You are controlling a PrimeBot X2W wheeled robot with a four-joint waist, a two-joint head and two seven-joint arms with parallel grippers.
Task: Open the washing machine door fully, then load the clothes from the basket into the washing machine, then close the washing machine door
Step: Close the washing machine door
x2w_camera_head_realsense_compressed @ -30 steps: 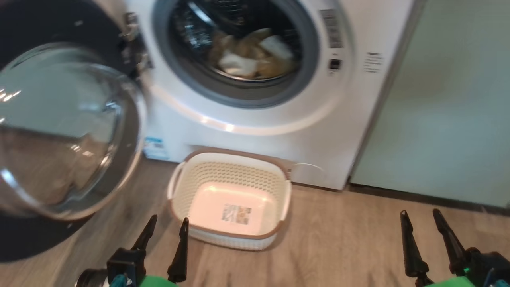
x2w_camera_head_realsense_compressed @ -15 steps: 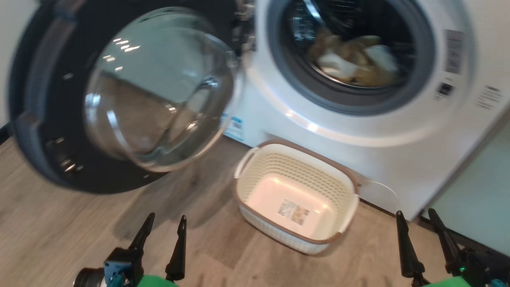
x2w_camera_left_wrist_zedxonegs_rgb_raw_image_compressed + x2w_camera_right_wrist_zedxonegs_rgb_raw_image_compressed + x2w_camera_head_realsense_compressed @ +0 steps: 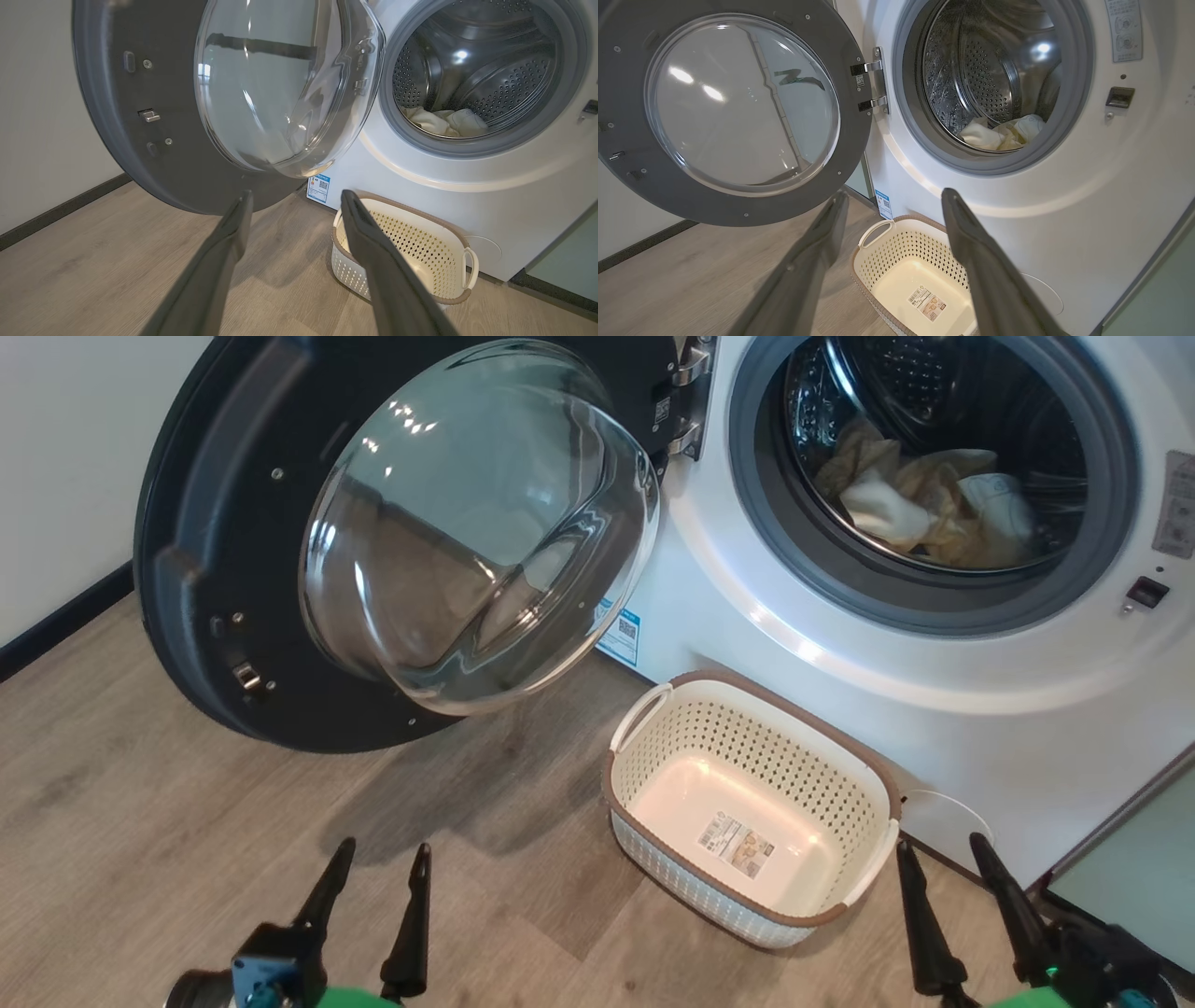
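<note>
The washing machine (image 3: 990, 700) (image 3: 504, 186) (image 3: 1087, 196) stands with its round black door (image 3: 215, 551) (image 3: 117, 140) (image 3: 738, 205) swung wide open to the left. Pale yellow clothes (image 3: 934, 509) (image 3: 444, 122) (image 3: 999, 133) lie inside the steel drum. On the floor in front, the cream basket (image 3: 840, 775) (image 3: 439, 242) (image 3: 896, 247) holds nothing but its label sticker. My left gripper (image 3: 378, 857) (image 3: 295, 198) is open, low and left of the basket, below the door. Just right of the basket, my right gripper (image 3: 938, 849) (image 3: 893, 196) is open as well. Neither holds anything.
A wood-look floor (image 3: 140, 821) spreads to the left and front. A white wall with a dark skirting board (image 3: 56, 625) runs behind the door. A pale-green cabinet (image 3: 1130, 868) adjoins the machine on the right.
The head camera has swung left, so the door and machine slid right in the picture. Both grippers stay open at the bottom edge. Nothing in the scene itself moved.
</note>
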